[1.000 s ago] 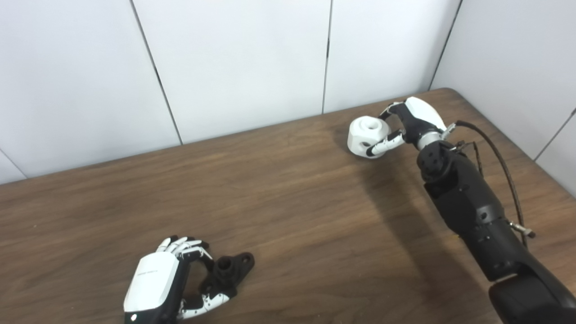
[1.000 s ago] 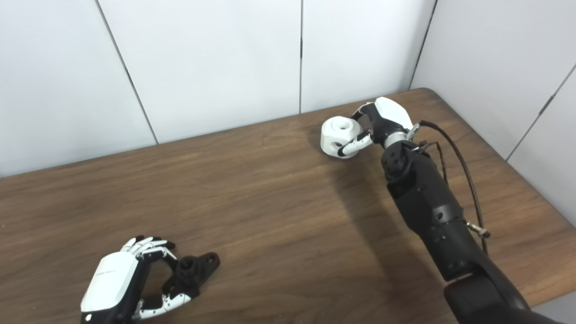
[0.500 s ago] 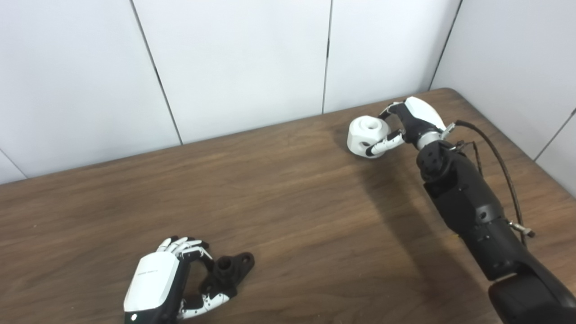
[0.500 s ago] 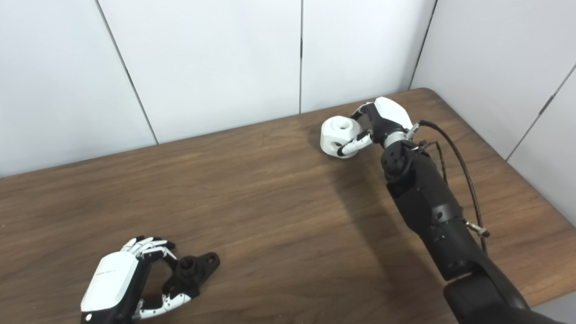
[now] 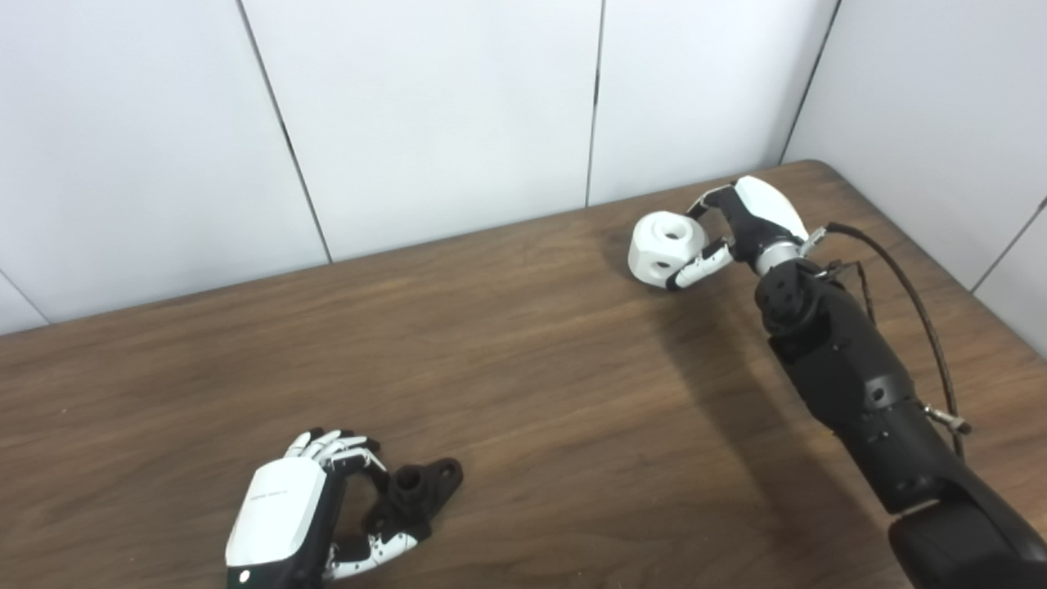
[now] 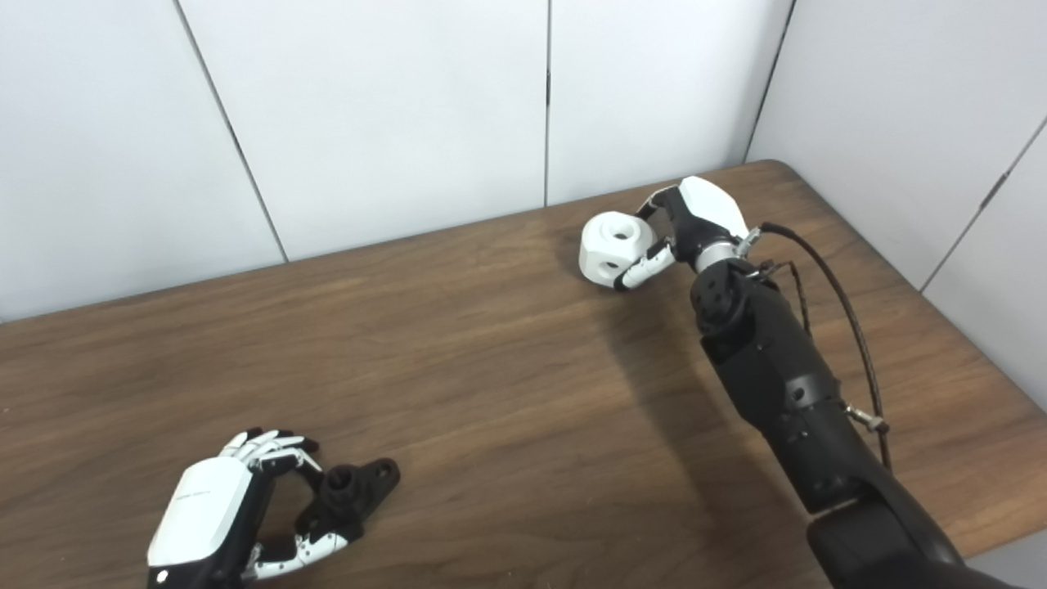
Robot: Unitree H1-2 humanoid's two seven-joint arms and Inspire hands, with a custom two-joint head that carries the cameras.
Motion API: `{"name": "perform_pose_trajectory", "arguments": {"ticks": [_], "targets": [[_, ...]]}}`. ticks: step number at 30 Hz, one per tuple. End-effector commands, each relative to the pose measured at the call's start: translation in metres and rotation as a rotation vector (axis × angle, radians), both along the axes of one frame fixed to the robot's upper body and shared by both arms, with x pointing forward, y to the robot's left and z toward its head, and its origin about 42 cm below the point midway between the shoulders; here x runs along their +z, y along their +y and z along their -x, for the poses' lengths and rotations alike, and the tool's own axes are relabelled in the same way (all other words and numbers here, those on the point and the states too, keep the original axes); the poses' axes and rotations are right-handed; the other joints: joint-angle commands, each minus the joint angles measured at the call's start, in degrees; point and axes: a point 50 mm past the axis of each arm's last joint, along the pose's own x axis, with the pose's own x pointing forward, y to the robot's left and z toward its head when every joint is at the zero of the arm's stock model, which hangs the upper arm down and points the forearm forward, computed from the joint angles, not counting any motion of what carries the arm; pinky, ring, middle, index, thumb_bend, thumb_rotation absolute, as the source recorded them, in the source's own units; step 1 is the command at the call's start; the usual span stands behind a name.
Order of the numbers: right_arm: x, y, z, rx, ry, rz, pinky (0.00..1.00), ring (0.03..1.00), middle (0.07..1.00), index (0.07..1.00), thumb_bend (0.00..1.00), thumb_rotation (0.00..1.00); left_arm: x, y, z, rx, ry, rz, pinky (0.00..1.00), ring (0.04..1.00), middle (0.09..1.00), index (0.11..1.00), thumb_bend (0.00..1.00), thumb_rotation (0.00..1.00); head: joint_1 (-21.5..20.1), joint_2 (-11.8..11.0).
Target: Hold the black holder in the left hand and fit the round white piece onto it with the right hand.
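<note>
The left robot hand [image 5: 282, 511] is clamped on the holder [image 5: 413, 495] at the near left of the surface [image 5: 523, 384], the right robot hand [image 5: 740, 225] is clamped on the white piece [image 5: 664, 245] at far right, and fitting is not yet done.

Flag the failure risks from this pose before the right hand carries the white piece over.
1. The right hand pinches the round white piece from one side only, so it could twist or slip out during transport.
2. The left hand curls around the black holder, which seems to rest on the table; the hold may be loose.
3. The parts sit far apart, so a long carry gives room for misalignment.
</note>
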Motion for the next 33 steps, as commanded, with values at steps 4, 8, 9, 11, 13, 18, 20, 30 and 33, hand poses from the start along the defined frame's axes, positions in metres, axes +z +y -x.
{"name": "perform_pose_trajectory", "arguments": {"ticks": [4,8,9,11,13,18,20,30,33], "targets": [[0.029,-0.004,-0.006,0.019,-0.111,0.046,1.00,0.994,0.857,0.486,0.52,0.13,-0.008,0.000,0.006,0.004,0.051,-0.047,0.92,0.846,0.753,0.485,0.52,0.04,0.53,0.03],[0.035,0.001,0.000,0.042,-0.133,0.030,1.00,1.000,0.862,0.486,0.52,0.13,-0.008,-0.001,0.006,0.006,0.053,-0.051,0.93,0.848,0.755,0.486,0.52,0.04,1.53,0.23],[0.038,0.003,0.001,0.053,-0.133,0.029,1.00,1.000,0.862,0.486,0.52,0.13,-0.009,-0.001,0.006,0.006,0.054,-0.052,0.93,0.848,0.755,0.486,0.52,0.04,1.72,0.27],[0.042,0.006,0.005,0.080,-0.130,0.032,1.00,1.000,0.863,0.486,0.52,0.13,-0.009,-0.002,0.007,0.004,0.050,-0.054,0.93,0.848,0.755,0.486,0.52,0.05,2.61,0.53],[0.048,0.010,0.009,0.105,-0.124,0.036,1.00,0.991,0.861,0.486,0.52,0.14,-0.009,-0.003,0.007,0.002,0.047,-0.055,0.93,0.844,0.751,0.485,0.52,0.05,3.59,0.73],[0.059,0.024,0.020,0.163,-0.110,0.037,1.00,0.974,0.855,0.486,0.52,0.14,-0.010,-0.007,0.009,0.004,0.050,-0.048,0.94,0.846,0.752,0.485,0.52,0.05,6.20,1.22],[0.064,0.034,0.026,0.202,-0.109,0.045,1.00,0.962,0.842,0.486,0.52,0.14,-0.011,-0.008,0.009,0.004,0.052,-0.047,0.95,0.850,0.755,0.485,0.52,0.05,7.38,1.43],[0.082,0.084,0.059,0.423,-0.086,0.068,0.97,0.942,0.819,0.485,0.52,0.14,-0.011,-0.019,0.011,0.005,0.043,-0.057,0.97,0.864,0.764,0.486,0.52,0.05,12.74,2.60],[0.079,0.098,0.069,0.487,-0.059,0.060,0.98,0.940,0.820,0.484,0.52,0.14,-0.010,-0.023,0.012,0.009,0.049,-0.063,0.98,0.870,0.768,0.486,0.52,0.05,14.36,2.99]]}}
